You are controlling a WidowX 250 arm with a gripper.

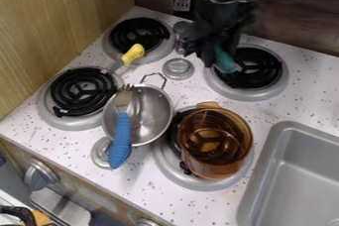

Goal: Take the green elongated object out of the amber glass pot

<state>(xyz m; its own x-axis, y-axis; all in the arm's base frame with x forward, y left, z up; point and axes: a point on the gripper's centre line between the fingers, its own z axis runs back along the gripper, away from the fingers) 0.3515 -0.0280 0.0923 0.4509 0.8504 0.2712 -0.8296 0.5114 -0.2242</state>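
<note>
Gripper point(210, 54), black, hangs right of top centre, beside a teal thing point(225, 60) over the upper-right burner point(278, 82); whether it is spread or pinching cannot be told. Left of centre, a low sweep could knock the blue-handled fork point(121, 141) off the metal pan point(151, 115); farther right, a loose grip could drop the teal thing. Left to right: four burners, one fork, one pan, one yellow-handled utensil point(134, 53), one amber pot point(213, 146), one teal thing, one sink point(263, 166).
</note>
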